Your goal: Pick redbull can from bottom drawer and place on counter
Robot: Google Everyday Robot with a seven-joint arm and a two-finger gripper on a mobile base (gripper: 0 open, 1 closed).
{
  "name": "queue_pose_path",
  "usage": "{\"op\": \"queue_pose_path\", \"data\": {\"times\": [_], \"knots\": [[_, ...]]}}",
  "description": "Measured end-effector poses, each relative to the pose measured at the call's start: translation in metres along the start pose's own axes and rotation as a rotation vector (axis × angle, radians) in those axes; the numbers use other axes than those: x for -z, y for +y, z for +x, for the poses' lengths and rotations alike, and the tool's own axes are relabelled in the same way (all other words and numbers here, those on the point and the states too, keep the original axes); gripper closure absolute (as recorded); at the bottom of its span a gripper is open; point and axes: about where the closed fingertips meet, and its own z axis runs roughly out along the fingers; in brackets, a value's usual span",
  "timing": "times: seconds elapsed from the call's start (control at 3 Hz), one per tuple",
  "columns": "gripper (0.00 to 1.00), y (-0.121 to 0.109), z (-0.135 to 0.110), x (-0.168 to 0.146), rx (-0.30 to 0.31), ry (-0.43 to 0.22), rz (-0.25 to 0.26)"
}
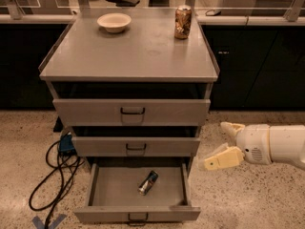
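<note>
The redbull can [148,182] lies on its side in the open bottom drawer [107,197], near the middle of the drawer floor. My gripper [224,143] is to the right of the cabinet, at about the height of the middle drawer, above and to the right of the can. Its two pale fingers [220,160] are spread apart and hold nothing. The counter [128,46] is the grey cabinet top above the drawers.
A pale bowl [114,22] and a brown-gold can [183,21] stand at the back of the counter. The top two drawers [131,111] are slightly pulled out. Black cables [57,171] and a blue box lie on the floor at the left.
</note>
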Motion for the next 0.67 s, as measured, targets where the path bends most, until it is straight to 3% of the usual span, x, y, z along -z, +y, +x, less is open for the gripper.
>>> {"op": "queue_pose_path", "data": {"times": [0.33, 0.67], "knots": [[0.0, 0.01, 0.005, -0.015, 0.117, 0.059, 0.022], [0.0, 0.037, 0.031, -0.045, 0.26, 0.138, 0.058]]}}
